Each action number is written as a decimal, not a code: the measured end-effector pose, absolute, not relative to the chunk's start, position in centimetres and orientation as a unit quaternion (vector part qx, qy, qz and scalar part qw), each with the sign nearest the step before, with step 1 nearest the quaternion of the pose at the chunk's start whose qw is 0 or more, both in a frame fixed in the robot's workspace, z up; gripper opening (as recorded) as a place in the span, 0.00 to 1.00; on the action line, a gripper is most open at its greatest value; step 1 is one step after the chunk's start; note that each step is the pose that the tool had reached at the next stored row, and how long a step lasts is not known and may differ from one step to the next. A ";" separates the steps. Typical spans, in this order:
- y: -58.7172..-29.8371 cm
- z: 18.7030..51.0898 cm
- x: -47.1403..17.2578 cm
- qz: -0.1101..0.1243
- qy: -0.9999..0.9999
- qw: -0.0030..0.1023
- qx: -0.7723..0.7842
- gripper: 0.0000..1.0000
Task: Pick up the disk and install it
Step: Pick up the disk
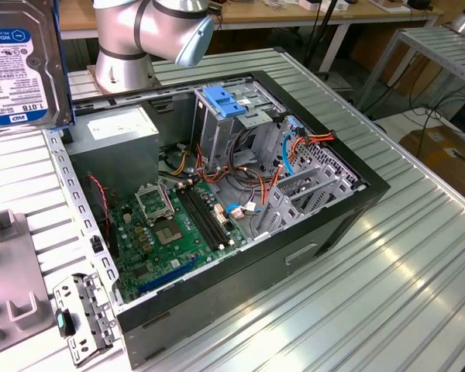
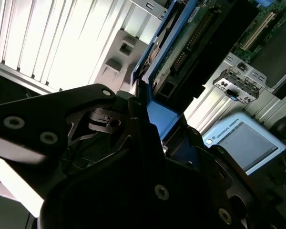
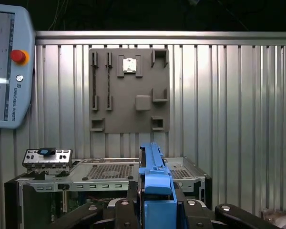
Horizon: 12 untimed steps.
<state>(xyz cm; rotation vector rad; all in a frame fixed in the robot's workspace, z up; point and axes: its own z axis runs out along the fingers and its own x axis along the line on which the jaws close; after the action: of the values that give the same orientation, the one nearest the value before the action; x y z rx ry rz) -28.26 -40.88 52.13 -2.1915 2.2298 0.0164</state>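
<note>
Jaws of the gripper [image 3: 157,198] are closed on the disk [image 1: 19,66], up in the air, outside the open computer case [image 1: 240,287]. Picking up is done; it is not in the drive cage [image 1: 209,136] yet.

- The arm [image 1: 136,35] shows in the exterior view as stout silver segments, bent at a joint with a pale blue cap [image 1: 194,40]; its lower segment stands upright.
- The gripper [image 3: 157,202] is black; in the second wrist view its body [image 2: 86,157] is made of broad bolted plates and linkages.
- Its fingers [image 3: 132,193] are closed from both sides on the blue frame of the disk [image 3: 155,174]; in the first wrist view the disk is gripped edge-on between them.
</note>
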 end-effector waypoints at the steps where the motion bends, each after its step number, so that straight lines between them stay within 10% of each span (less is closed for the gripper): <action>1: -40.9 52.1 -28.1 0.005 0.713 0.008 -0.701 0.37; 12: -41.3 52.1 -23.7 0.005 0.713 0.008 -0.701 0.37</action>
<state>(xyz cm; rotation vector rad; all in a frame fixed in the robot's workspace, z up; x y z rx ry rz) -23.71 -41.26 52.08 -2.1915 2.2298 0.0164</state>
